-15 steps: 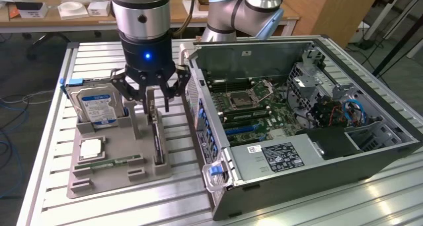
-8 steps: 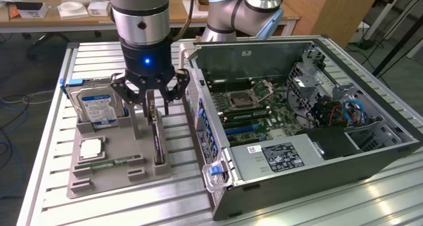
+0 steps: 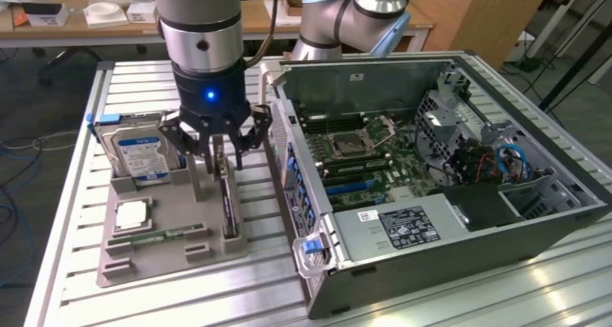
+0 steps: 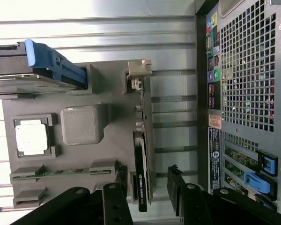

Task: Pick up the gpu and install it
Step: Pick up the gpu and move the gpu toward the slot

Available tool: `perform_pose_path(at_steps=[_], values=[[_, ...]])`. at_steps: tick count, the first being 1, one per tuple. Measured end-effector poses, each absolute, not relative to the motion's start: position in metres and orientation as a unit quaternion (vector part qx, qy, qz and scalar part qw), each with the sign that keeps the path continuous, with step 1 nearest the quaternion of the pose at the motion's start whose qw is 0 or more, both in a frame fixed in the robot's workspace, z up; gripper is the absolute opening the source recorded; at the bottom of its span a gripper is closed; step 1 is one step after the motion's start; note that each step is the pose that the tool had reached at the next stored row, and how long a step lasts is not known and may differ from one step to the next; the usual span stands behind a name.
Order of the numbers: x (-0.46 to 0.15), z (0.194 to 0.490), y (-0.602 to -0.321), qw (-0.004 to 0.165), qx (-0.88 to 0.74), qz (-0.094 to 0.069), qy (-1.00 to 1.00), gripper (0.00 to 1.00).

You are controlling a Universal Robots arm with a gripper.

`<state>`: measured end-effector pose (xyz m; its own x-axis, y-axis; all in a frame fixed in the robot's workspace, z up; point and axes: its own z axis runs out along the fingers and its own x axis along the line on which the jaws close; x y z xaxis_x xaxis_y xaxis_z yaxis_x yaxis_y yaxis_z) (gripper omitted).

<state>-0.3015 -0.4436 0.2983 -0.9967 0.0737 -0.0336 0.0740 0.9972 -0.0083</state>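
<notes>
black fingers [image 4: 183,199] of the end effector [image 4: 145,190] sit closest to the wrist camera, spread open with one on each side of the gpu [image 4: 143,140] and not clamped on it; a clear gap shows between the card and the finger on the computer's side. the gpu stands on its long edge in a slot of the grey holder tray [image 4: 107,98], its silver end bracket at the end away from the fingers. in the exterior view the end effector [image 3: 222,158] hangs straight down over the nearer half of the gpu [image 3: 228,206], with a blue light lit on the wrist above it. the holder tray [image 3: 163,259] lies on the slatted metal surface [image 3: 67,269], to the exterior view's left of the open computer case [image 3: 535,230]. on the same tray a hard drive [image 3: 139,155] with a blue-white label stands upright at the far corner, a cpu chip [image 3: 132,212] lies flat in its pocket, and a narrow green ram stick [image 3: 158,236] lies just beside it. the case lies on its side with the motherboard [image 3: 363,148] exposed, and its perforated rear panel [image 4: 248,70] faces the tray.
</notes>
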Motion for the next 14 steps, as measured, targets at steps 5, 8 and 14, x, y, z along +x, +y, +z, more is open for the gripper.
perform_pose_path(at_steps=[5,8,14], values=[[-0.302,0.294,-0.444,0.017,0.037,-0.005,0.999,0.47],[-0.302,0.291,-0.444,0.017,0.037,-0.006,0.999,0.47],[-0.302,0.283,-0.444,0.017,0.037,-0.006,0.999,0.47]])
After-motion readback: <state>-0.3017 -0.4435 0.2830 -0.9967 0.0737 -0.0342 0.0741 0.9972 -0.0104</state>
